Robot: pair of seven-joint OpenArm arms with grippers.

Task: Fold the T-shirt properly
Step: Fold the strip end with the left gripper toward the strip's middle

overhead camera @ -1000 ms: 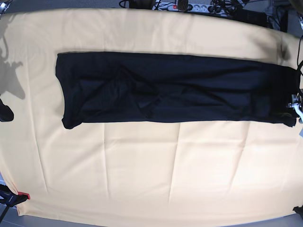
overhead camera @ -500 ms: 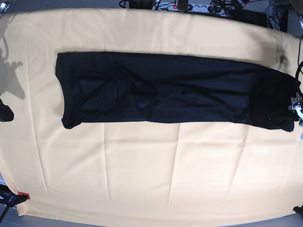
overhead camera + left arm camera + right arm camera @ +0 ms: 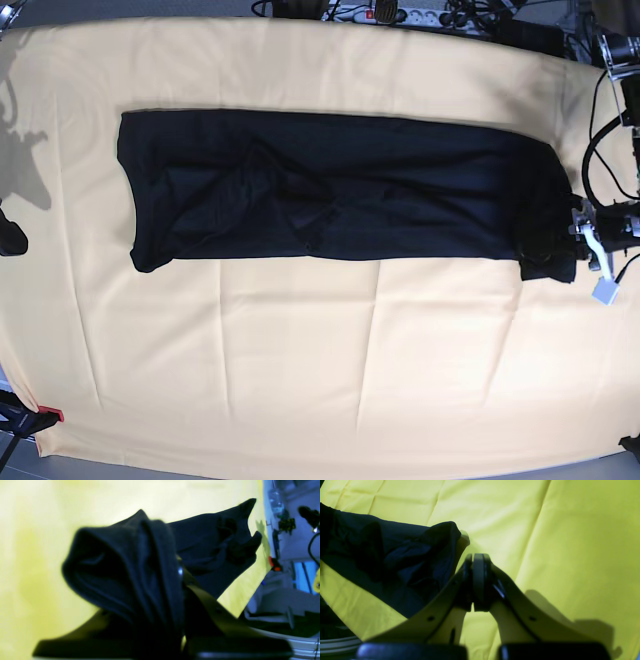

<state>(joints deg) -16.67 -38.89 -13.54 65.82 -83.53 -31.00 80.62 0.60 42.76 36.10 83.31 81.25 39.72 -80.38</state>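
Across the far half of the worktop (image 3: 300,400) the T-shirt (image 3: 330,185) lies as a long band. The left gripper (image 3: 585,228) is clamped on its end at the right edge; the right gripper (image 3: 477,580) is closed on nothing. Advice: carry that end level toward the other end — align edges before release. Layers caught in the pinch are hidden by bunched, blurred cloth.

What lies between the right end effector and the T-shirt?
Only bare yellow cloth. In the right wrist view the shut right end effector hangs beside the T-shirt, apart from its edge, with nothing else between them.
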